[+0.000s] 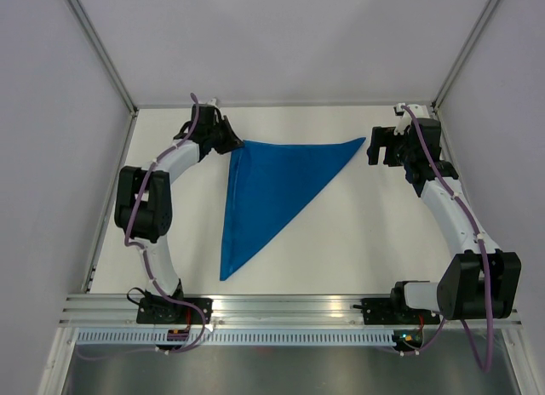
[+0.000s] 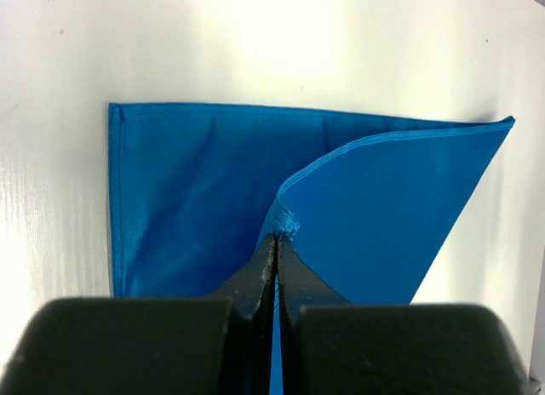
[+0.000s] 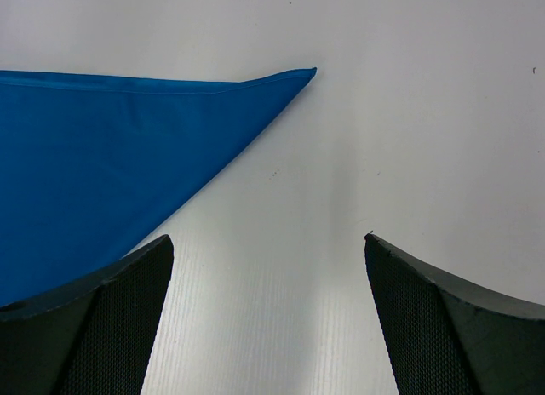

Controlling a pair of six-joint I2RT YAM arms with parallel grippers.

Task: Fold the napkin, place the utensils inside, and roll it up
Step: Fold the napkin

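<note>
White table (image 1: 358, 242) carries the napkin (image 1: 272, 186), folded to a triangle. Your left gripper (image 2: 277, 238) is pinched on the upper layer's corner; your right gripper (image 3: 267, 237) stands wide, holding nothing, the cloth tip ahead-left of it. Folding seems in hand; next, release and flatten. No utensils are visible.

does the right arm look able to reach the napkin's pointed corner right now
Probably yes: the right hand is open, the napkin corner lies just ahead, and only bare table sits between.
</note>
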